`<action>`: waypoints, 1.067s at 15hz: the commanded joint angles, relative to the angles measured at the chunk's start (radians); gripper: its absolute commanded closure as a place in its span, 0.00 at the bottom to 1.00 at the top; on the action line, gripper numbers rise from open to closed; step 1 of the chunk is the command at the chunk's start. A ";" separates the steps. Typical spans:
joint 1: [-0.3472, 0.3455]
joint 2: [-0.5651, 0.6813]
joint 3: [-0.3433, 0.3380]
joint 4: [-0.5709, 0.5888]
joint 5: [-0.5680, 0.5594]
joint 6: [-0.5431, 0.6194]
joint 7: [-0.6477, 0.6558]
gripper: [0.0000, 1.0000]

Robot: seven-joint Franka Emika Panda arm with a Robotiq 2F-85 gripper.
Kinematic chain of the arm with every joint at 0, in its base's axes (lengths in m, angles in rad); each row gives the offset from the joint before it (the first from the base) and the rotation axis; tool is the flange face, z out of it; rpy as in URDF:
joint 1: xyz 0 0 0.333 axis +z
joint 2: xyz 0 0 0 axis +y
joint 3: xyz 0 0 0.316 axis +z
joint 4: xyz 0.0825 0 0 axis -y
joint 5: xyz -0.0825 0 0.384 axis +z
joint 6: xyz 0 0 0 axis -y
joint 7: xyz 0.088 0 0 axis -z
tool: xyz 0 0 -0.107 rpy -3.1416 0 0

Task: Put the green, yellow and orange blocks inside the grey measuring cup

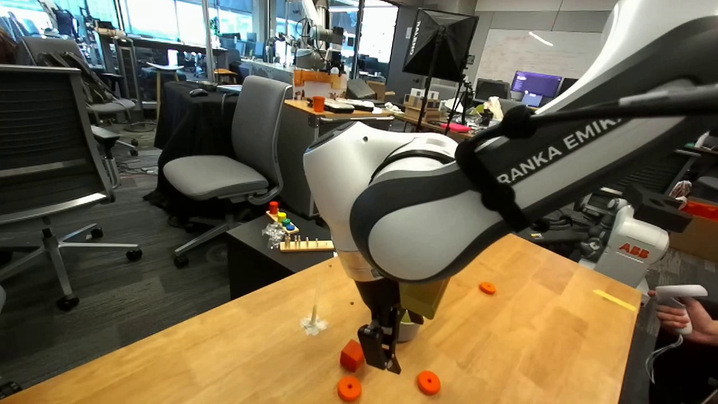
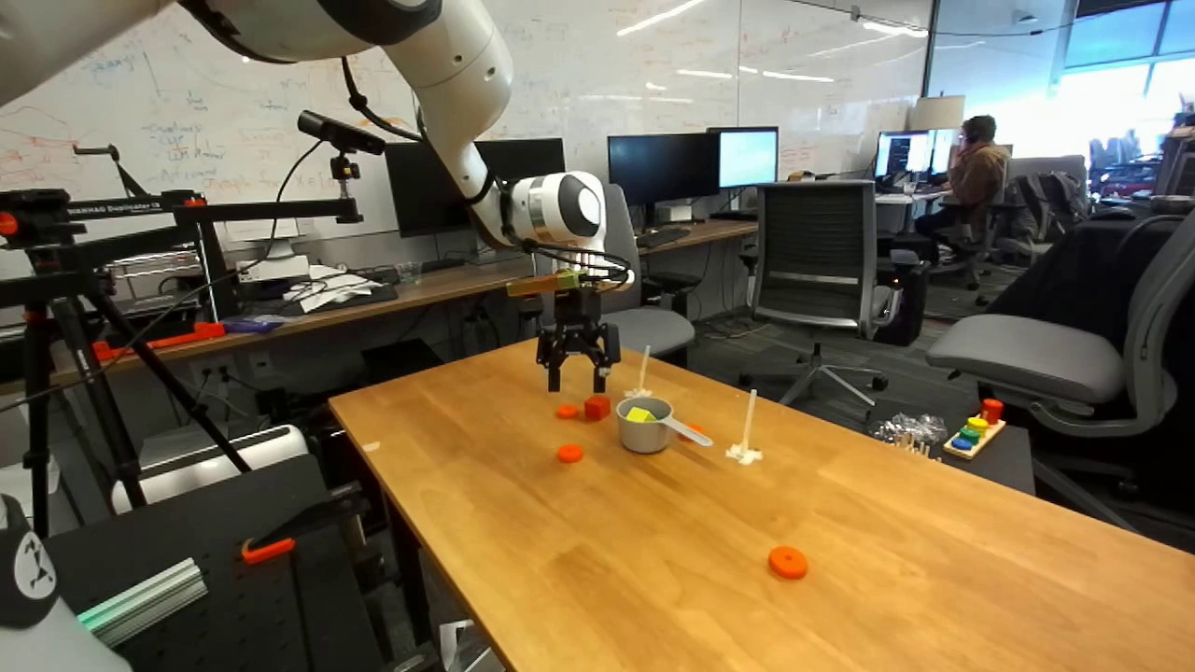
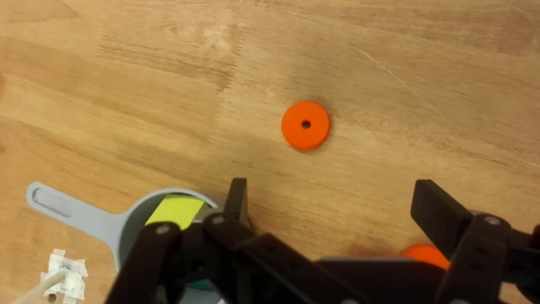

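1. Wooden table [image 2: 681, 560]: light brown, seen in both exterior views.
2. Franka Emika arm [image 1: 426, 230]: extended over the table.
3. Gripper [image 2: 577, 378]: pointing down above the table, jaws spread wide, released.
4. Grey measuring cup [image 2: 644, 438]: upright on the table, handle projecting from its rim.
5. Orange-red block [image 2: 597, 408]: on the table, outside the cup and near it.
6. Yellow block [image 3: 179, 209]: inside the cup.
7. Green block [image 3: 201, 285]: inside the cup, mostly obscured by the gripper in the wrist view.
8. Orange discs [image 3: 306, 137]: flat on the table; centre hole observed.
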State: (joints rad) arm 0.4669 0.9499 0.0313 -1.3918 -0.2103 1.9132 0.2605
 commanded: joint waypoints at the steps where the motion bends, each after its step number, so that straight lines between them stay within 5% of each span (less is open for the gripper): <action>1: -0.049 0.032 0.016 0.070 0.028 -0.009 0.004 0.00; 5: -0.098 0.052 0.000 0.157 0.064 -0.059 0.016 0.00; 8: -0.108 0.037 0.001 0.117 0.043 -0.025 0.002 0.00; 16: -0.090 0.096 0.004 0.183 0.039 -0.041 0.000 0.00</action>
State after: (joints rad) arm 0.3658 1.0009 0.0301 -1.2681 -0.1655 1.8896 0.2648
